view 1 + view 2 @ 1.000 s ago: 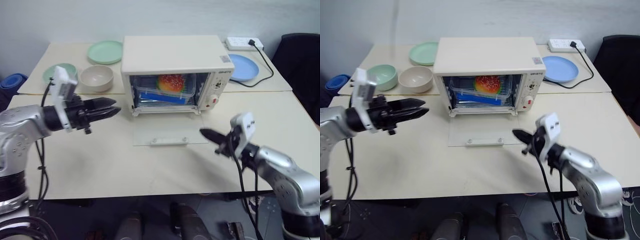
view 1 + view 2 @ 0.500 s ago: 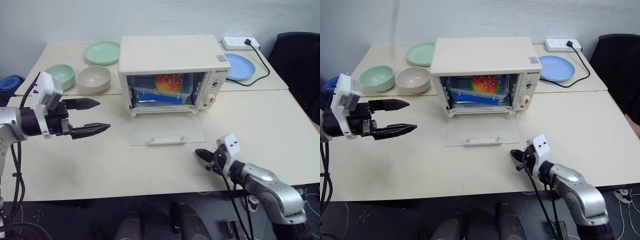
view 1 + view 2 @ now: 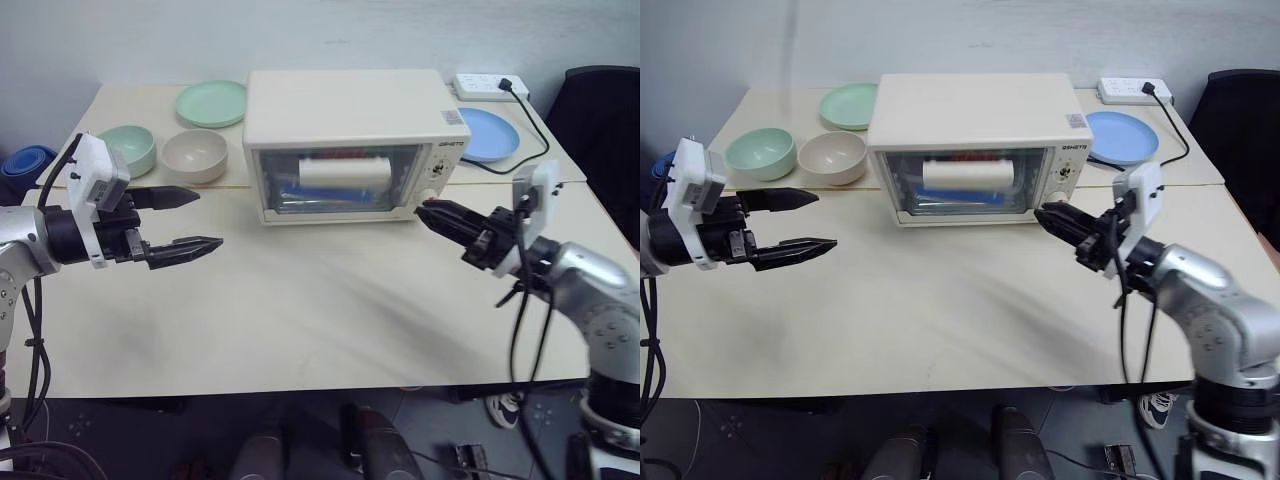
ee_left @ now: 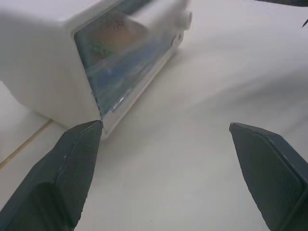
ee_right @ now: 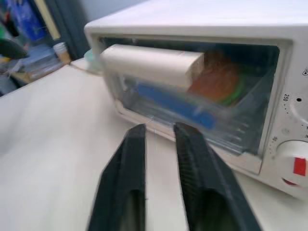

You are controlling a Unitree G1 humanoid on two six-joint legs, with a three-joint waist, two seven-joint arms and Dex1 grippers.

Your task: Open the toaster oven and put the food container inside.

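Right gripper: fingers slightly apart, empty, just beside toaster oven knob panel, nearer arm. Left gripper: fingers wide apart, empty, well left. Food container: inside oven, behind closed door; long axis runs along the door.

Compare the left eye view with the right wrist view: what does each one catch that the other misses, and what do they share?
Left eye view alone: the open left gripper and green dishes in full, the beige bowl, blue plate and power strip.
Right wrist view alone: a close look at the toy hamburger behind the glass.
Both: the toaster oven, door shut, its handle bar, the food container inside, and the right gripper, slightly open and empty.
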